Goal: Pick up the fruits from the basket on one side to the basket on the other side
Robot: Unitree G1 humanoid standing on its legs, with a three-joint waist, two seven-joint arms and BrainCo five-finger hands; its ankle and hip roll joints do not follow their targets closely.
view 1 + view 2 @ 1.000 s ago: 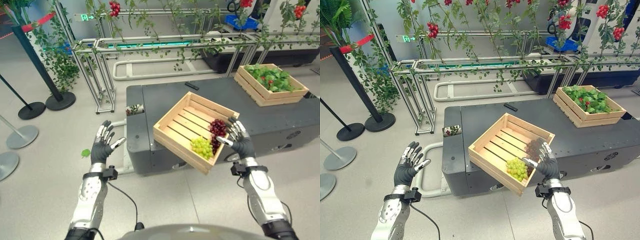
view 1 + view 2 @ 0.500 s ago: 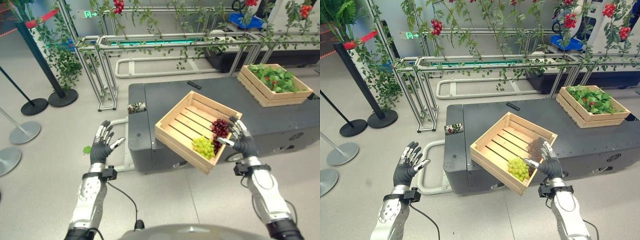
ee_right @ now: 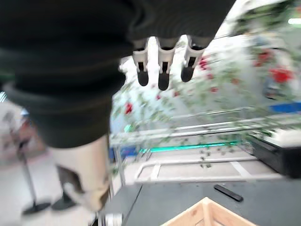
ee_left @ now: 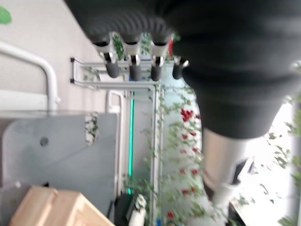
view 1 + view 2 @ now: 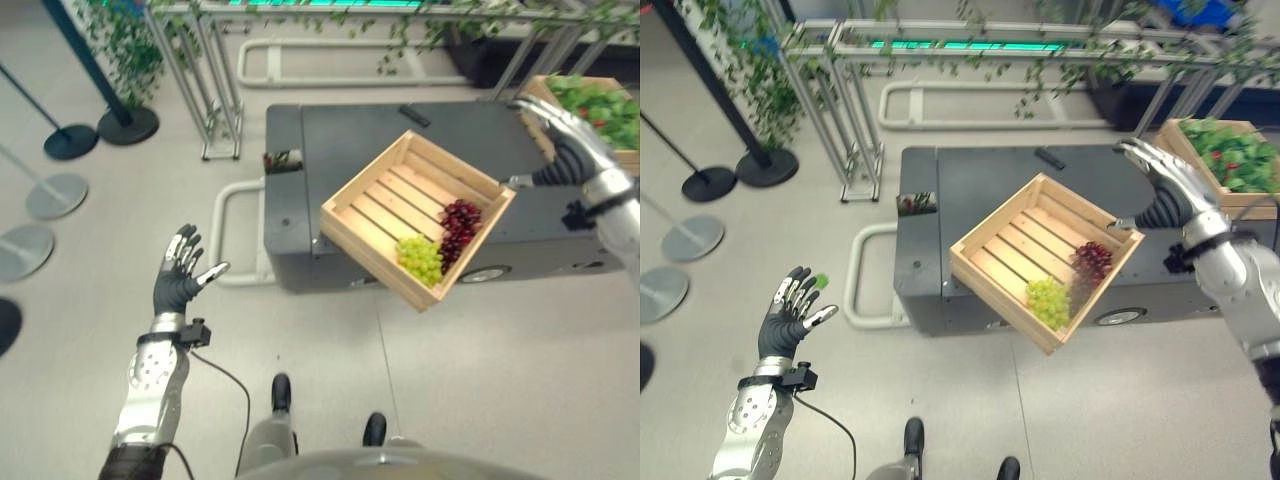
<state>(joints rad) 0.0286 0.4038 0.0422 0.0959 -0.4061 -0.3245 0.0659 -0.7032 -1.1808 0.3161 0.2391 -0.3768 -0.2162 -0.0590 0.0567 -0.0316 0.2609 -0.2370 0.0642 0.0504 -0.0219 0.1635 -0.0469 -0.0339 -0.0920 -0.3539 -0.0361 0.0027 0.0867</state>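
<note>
The right hand (image 5: 1160, 190) hovers spread and empty beyond the tilted crate (image 5: 1040, 262), apparently clear of the grapes (image 5: 1048, 300). The left hand (image 5: 180, 280) waits spread at far left.

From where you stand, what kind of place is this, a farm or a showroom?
Probably an indoor fruit-picking demo area. Vines trained on metal frames, wooden crates, one with grapes and one with leafy produce, and stanchions suggest a display.

Pale slatted wood crate (image 5: 400, 215) (unfinished, matt); dark smooth matt cart top (image 5: 340, 140); metal frame rails (image 5: 855, 110).
</note>
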